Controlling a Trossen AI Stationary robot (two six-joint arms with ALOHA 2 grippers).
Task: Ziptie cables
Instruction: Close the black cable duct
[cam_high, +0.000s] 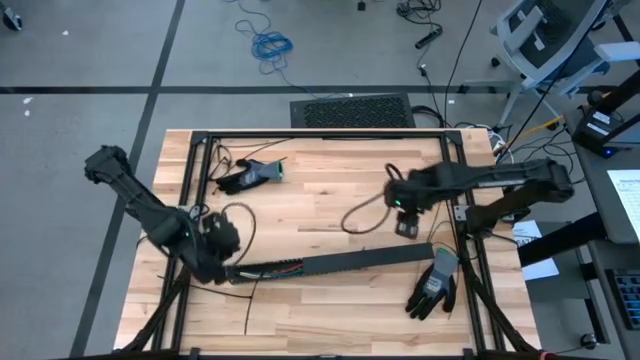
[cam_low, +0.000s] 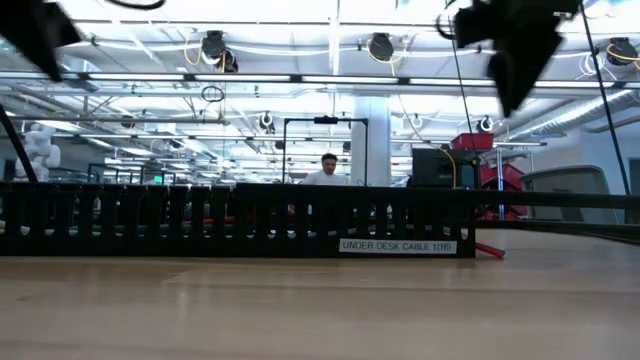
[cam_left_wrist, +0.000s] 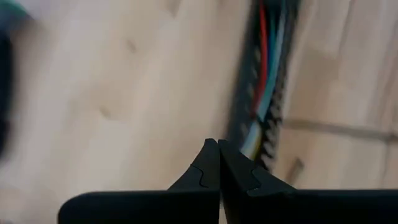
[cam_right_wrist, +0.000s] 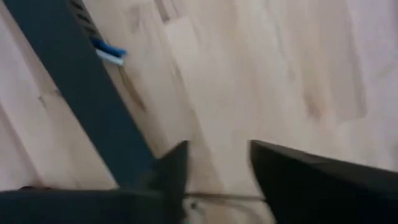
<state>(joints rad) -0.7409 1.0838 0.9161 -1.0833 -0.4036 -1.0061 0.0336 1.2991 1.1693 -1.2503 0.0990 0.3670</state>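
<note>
The worktop (cam_high: 330, 210) carries a long black tray (cam_high: 340, 263) at six o'clock holding the cables (cam_left_wrist: 264, 93). The left pincer (cam_left_wrist: 217, 163), pressed together, could snag them; the right pincer (cam_right_wrist: 217, 165), spread and empty, may miss.

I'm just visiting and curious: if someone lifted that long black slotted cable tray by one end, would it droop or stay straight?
The cable tray would probably stay mostly straight: it lies as one rigid line. Its slotted walls suggest light plastic. The coloured wires inside could slip out.
</note>
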